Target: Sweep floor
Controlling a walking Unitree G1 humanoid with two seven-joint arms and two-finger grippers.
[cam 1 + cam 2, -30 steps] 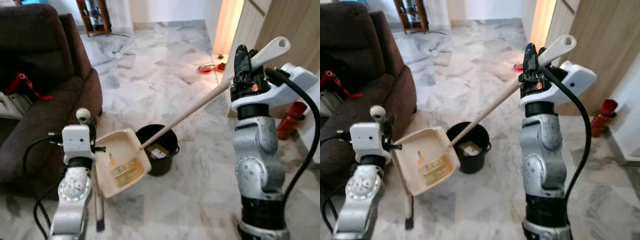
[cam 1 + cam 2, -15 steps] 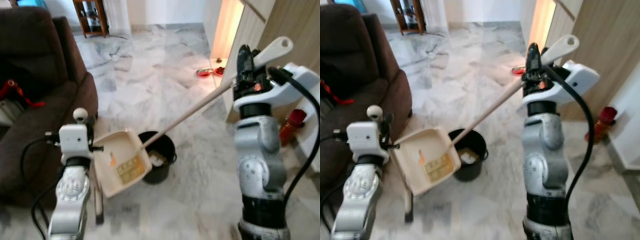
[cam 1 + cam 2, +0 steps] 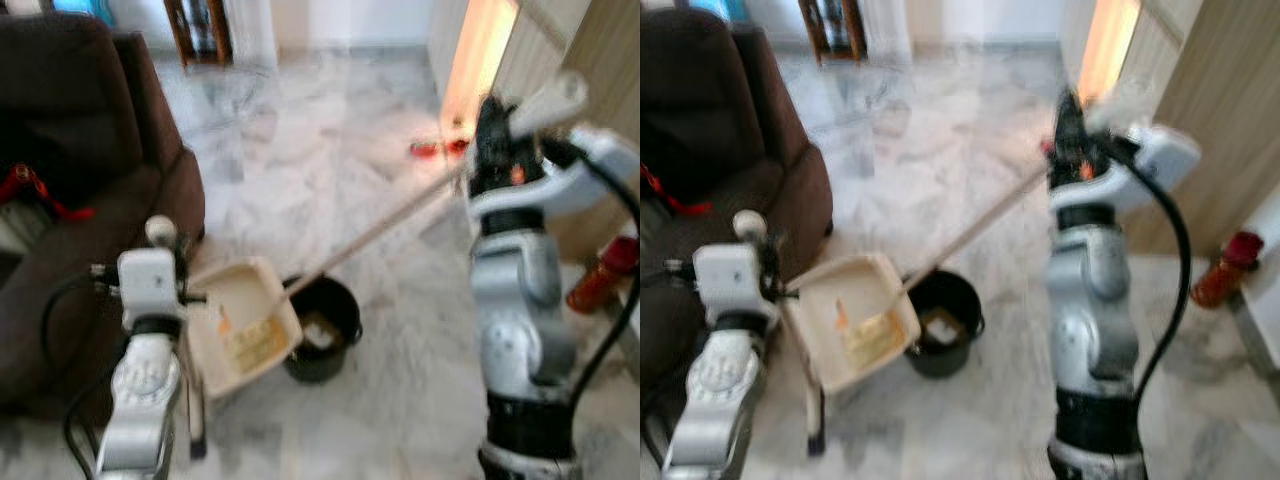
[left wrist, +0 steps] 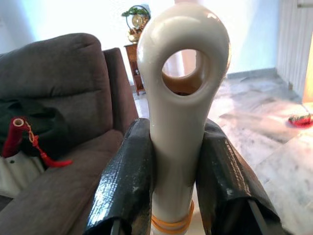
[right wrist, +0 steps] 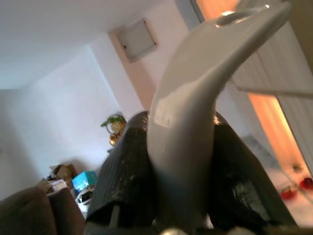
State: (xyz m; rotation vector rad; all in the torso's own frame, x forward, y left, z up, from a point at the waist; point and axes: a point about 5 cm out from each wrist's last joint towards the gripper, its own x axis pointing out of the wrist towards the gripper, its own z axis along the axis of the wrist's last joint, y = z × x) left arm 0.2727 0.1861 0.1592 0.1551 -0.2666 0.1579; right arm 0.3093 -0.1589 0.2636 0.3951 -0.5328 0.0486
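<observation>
Sweepings lie in a cream dustpan (image 3: 243,325) held tilted beside a small black bin (image 3: 322,329) on the marble floor (image 3: 320,150) — the emptying step, by the look of it. The left hand (image 4: 176,196) is clenched on the dustpan's looped handle (image 4: 182,98), its two black fingers (image 4: 128,181) pressed to either side. The right hand (image 5: 178,171), raised high near the wooden door, grips the pale end of a broom handle (image 3: 385,228) that slants down toward the bin's rim. A brown sofa (image 3: 70,190) stands to the robot's left. Next, it seems, the pan must tip further over the bin's mouth — steadily, so nothing spills past the rim.
</observation>
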